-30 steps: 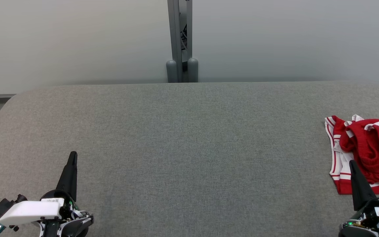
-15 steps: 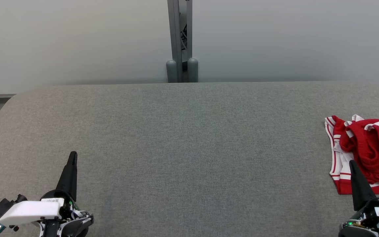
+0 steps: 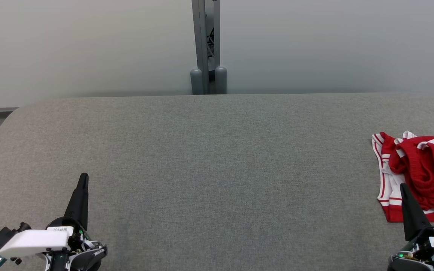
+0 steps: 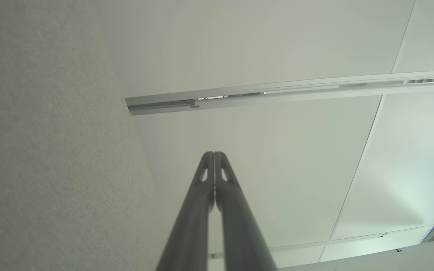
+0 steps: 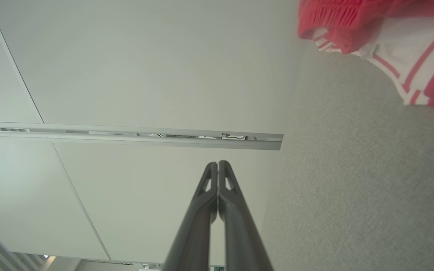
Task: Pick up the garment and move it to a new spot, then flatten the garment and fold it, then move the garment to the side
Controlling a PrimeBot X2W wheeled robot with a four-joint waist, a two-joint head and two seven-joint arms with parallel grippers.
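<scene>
Soft, even, shadowless light; head view sharp, wrist views slightly blurred up close.

Head camera looks down across the counter (image 3: 217, 162) to the far wall (image 3: 315, 45); both wrist cameras, low and rolled sideways, share these.

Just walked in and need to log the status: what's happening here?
Nothing is being handled at this moment. A crumpled red and white garment lies on the robot's right side of the grey padded table. The right claw sits close beside it, shut and empty, and the left claw rests shut far over on the left. The pickup has not yet begun.
</scene>
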